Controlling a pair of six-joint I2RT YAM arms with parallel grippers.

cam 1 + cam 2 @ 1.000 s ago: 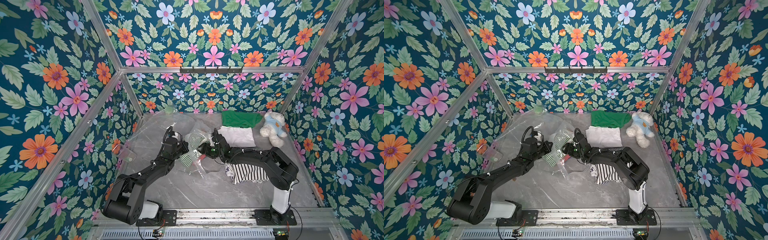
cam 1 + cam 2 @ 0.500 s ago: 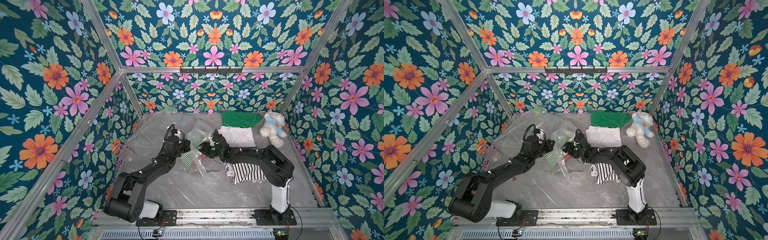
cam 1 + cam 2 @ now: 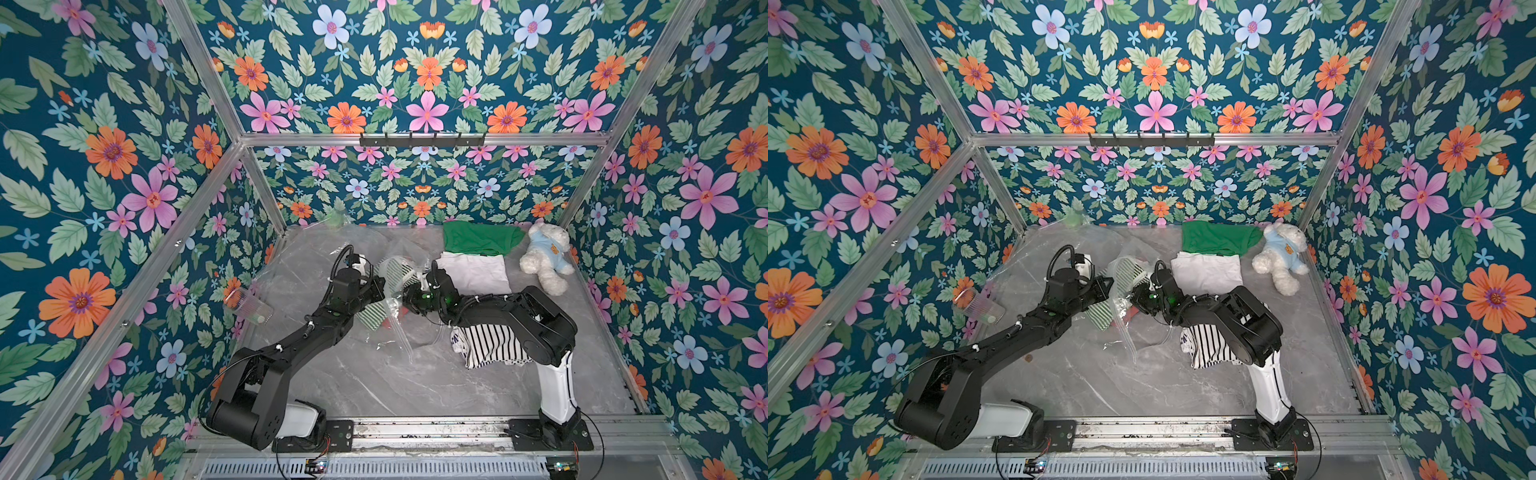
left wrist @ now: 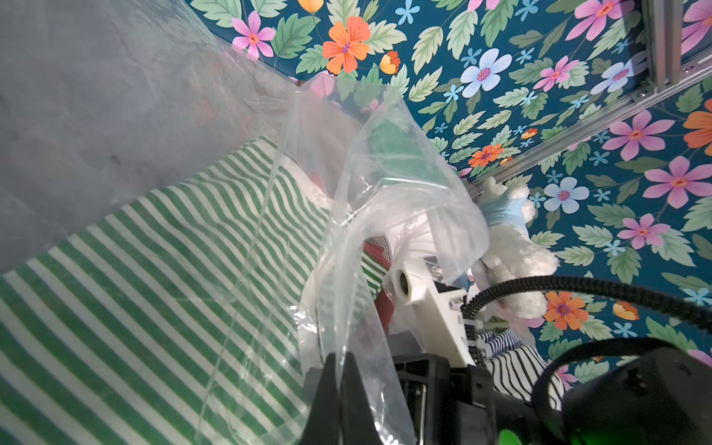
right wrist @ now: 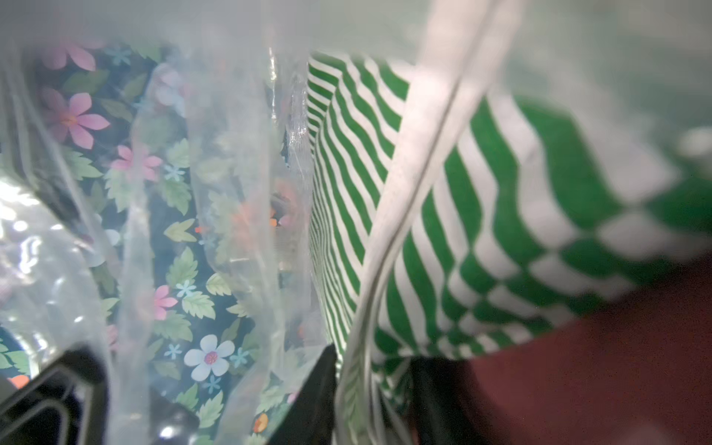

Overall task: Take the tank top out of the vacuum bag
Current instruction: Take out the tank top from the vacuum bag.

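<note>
— Green-and-white striped cloth, the folded tank top (image 3: 398,270), is seen in both top views inside the large clear crinkly plastic vacuum bag (image 3: 395,332). How is it placed from the pincers?

— Between them. It is found just past the tip of the left pincer (image 3: 382,284) and just beside the right pincer (image 3: 407,297). More stripes show beneath the left pincer's own body.

— And its long axis?

— It is judged to run from under the left pincer away toward the flowered back wall (image 3: 415,187), across the line joining the two pincers. Which end is neck and which is hem cannot be told.

— What is given by the left wrist view?

— The left pincer (image 4: 341,358) is clenched on a fold of the vacuum bag (image 4: 385,200) film. The tank top (image 4: 154,289) is spread to one side of it under the plastic and is not gripped.

— And by the right wrist view?

— A pale strip and a striped fold of the tank top (image 5: 443,231) are seen between the jaws of the right pincer (image 5: 375,362). Whether the strip is bag seal or garment trim cannot be told. Whether the jaws are clamped cannot be told either.

— Which arm is nearer?

— The right is judged nearer to the cloth. A pull toward the right pincer's own side would be expected while the film is held back by the left.
</note>
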